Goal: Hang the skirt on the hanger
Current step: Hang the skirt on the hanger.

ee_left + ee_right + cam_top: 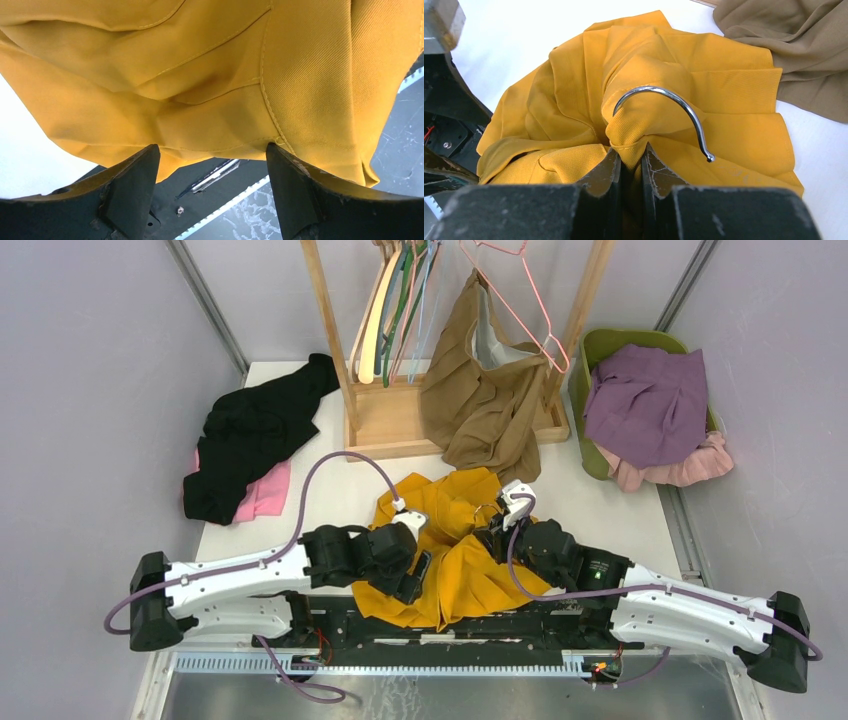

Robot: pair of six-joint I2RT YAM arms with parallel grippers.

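Observation:
The mustard-yellow skirt (455,540) lies bunched on the white table between my two arms. In the right wrist view a chrome hanger hook (651,88) curves up out of the skirt (724,90); the rest of the hanger is hidden in the cloth. My right gripper (630,155) is shut on a fold of the skirt's hem just below the hook, and it sits at the skirt's right side (492,535). At the skirt's near left edge is my left gripper (412,585). It stands open (212,148), with the skirt's seamed hem (200,75) hanging just beyond its fingertips and nothing between them.
A wooden rack (400,425) with several hangers (395,300) stands at the back. A brown garment (485,390) hangs there on a pink hanger. Black (250,430) and pink (265,495) clothes lie at left. A green basket (590,350) with purple cloth (645,400) is at right.

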